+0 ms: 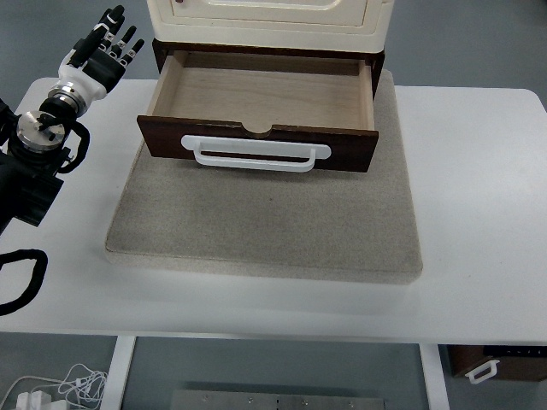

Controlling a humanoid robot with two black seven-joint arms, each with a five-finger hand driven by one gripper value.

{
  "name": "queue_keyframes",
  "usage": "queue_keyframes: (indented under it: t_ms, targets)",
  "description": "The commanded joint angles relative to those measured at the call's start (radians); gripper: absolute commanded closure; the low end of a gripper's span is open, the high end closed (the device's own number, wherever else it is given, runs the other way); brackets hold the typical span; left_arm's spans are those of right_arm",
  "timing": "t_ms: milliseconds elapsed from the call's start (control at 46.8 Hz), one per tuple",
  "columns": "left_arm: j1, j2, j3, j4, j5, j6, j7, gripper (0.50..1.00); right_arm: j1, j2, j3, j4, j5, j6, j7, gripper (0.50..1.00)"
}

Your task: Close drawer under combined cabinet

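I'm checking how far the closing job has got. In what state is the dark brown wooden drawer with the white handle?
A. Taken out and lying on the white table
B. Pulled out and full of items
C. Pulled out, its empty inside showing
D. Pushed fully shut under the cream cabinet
C: the dark brown wooden drawer juts out from under the cream cabinet, its bare light-wood floor in view, and the left hand is off to its side, not touching it.
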Motion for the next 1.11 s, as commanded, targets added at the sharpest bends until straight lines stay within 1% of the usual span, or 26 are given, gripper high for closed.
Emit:
queue_keyframes:
  t_ms: [0, 278, 363, 812, 1089]
  targets:
    - [0.000, 0.000, 0.000, 0.000, 0.001, 0.000, 0.000, 0.501, 0.000, 0.000, 0.000, 0.000, 0.000, 0.000, 0.000, 0.548]
    - [-0.002, 0.001, 0.000, 0.000, 0.001, 0.000, 0.002, 0.501, 0.000, 0.000, 0.000, 0.000, 0.000, 0.000, 0.000, 0.548]
    - [-0.002, 0.001, 0.000, -0.002, 0.001, -0.015, 0.002, 0.501, 0.000, 0.000, 0.000, 0.000, 0.000, 0.000, 0.000, 0.548]
    - [-0.017, 0.003, 0.000, 0.000, 0.001, -0.017, 0.000, 0.501, 0.000, 0.000, 0.000, 0.000, 0.000, 0.000, 0.000, 0.548]
    - [-0.055, 0.015, 0.000, 0.000, 0.004, -0.007, 0.000, 0.504, 0.000, 0.000, 0.000, 0.000, 0.000, 0.000, 0.000, 0.548]
